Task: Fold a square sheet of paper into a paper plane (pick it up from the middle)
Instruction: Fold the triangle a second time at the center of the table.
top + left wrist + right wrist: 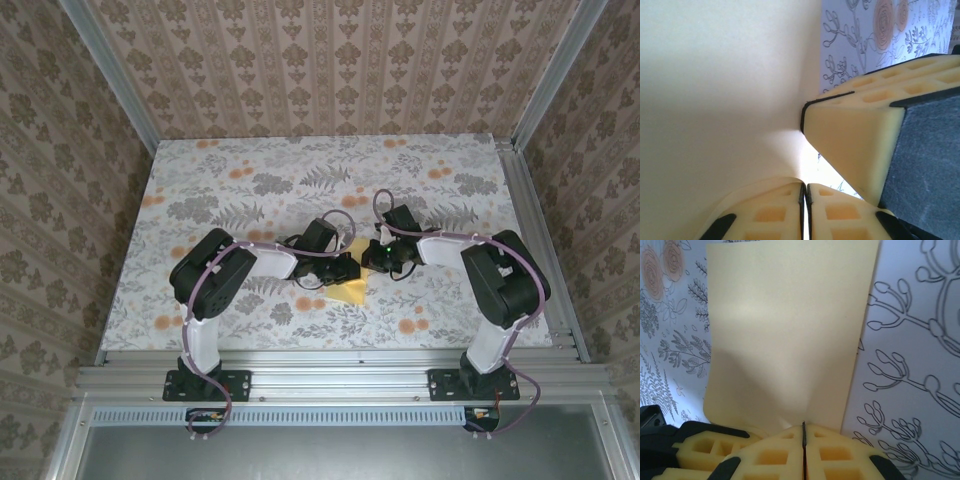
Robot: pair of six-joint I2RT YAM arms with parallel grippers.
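Top external view: a mustard-yellow square sheet of paper (350, 291) is on the floral table (250, 160), midway across it and towards its front edge. Over the table's middle, the left gripper (343, 268) and right gripper (374, 262) meet at the sheet (tips nearly touching). Each has its fingers slightly open at the paper.
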